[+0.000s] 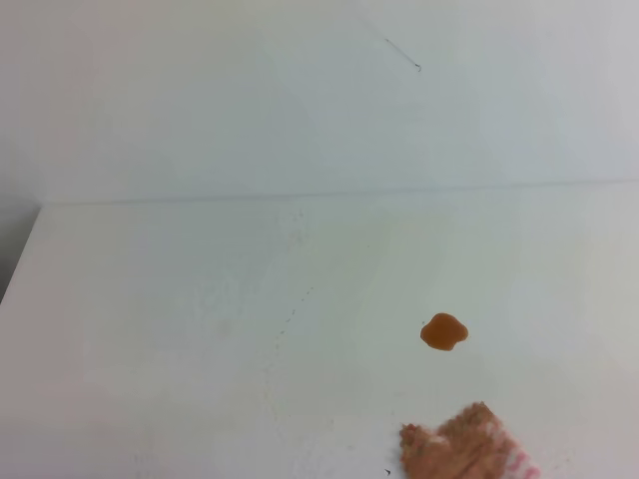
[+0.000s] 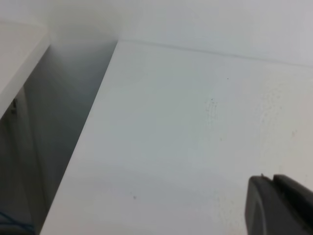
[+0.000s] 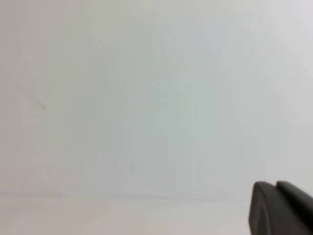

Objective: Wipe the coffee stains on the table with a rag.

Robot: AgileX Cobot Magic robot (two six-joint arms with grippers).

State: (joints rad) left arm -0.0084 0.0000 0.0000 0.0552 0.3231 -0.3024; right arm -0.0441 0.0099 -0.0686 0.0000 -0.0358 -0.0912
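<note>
The coffee stain [image 1: 443,331], a small glossy orange-brown blob, lies on the white table [image 1: 200,329] right of centre. The rag [image 1: 461,446], pink-checked with brown patches, lies flat at the table's front edge just below the stain and is cut off by the frame. Neither gripper shows in the exterior high view. The left gripper [image 2: 274,178] shows as two dark fingers lying together at the lower right of the left wrist view, over bare table. The right gripper [image 3: 276,184] shows the same way in the right wrist view, facing the white wall, empty.
A white wall [image 1: 300,90] stands behind the table's far edge. The table's left edge drops to a dark gap [image 2: 58,137] beside a white panel [image 2: 19,54].
</note>
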